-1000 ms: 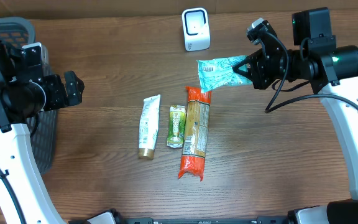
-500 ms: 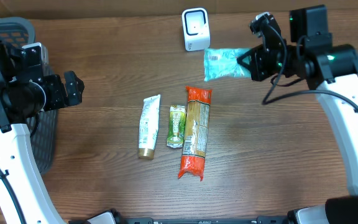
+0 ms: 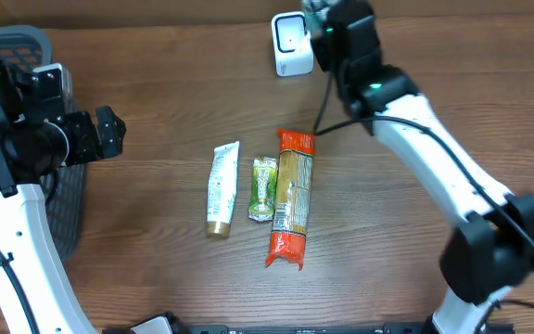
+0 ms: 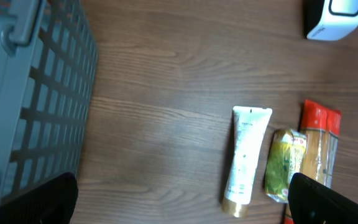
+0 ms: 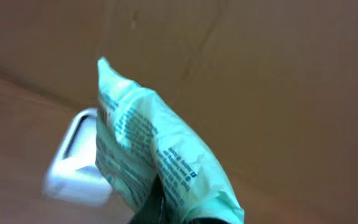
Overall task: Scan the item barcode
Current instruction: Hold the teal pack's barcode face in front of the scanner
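A teal plastic packet (image 5: 157, 158) with printed text fills the right wrist view, and my right gripper (image 5: 173, 214) is shut on its lower end. Just behind the packet stands the white barcode scanner (image 5: 73, 171), blurred. From overhead, the right gripper (image 3: 325, 20) hovers at the far edge right beside the scanner (image 3: 292, 44), and the arm hides most of the packet. My left gripper (image 3: 109, 130) hangs open at the left, nothing between its fingers (image 4: 328, 202).
A white tube (image 3: 221, 188), a small green packet (image 3: 263, 188) and a long orange pasta packet (image 3: 292, 197) lie side by side mid-table. A grey basket (image 3: 7, 42) stands at the far left, below the left arm.
The right arm has swung left and away with the teal packet, from the right side of the table up to the scanner. The left arm has stayed still.
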